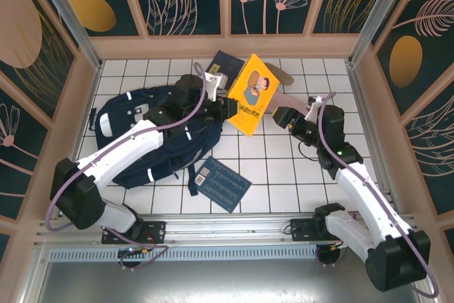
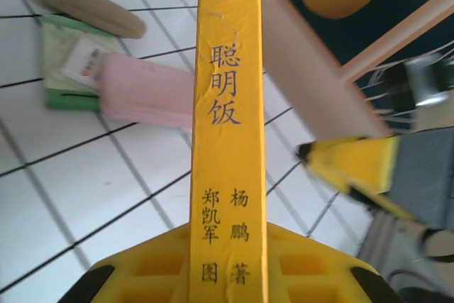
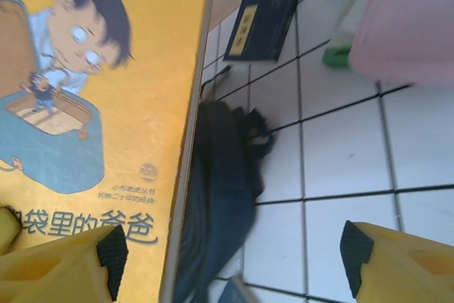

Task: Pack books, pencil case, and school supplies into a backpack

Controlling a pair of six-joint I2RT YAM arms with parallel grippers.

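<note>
My left gripper [image 1: 230,110] is shut on the lower edge of the yellow book [image 1: 252,94] and holds it tilted up above the tiles, just right of the navy backpack [image 1: 152,129]. In the left wrist view the book's spine [image 2: 227,140] stands between the jaws of that gripper [image 2: 228,246]. My right gripper [image 1: 284,117] is open beside the book; its fingers [image 3: 110,253] stand wide apart near the cover [image 3: 92,104]. The pink pencil case [image 2: 145,94], green pack [image 2: 67,69] and tan oval piece [image 2: 85,6] lie behind the book.
A blue book [image 1: 222,184] lies on the tiles in front of the backpack. A black book [image 1: 220,67] lies at the back near the wall. Backpack straps [image 3: 220,196] trail onto the floor beside the yellow book. Wooden walls close in the back and sides.
</note>
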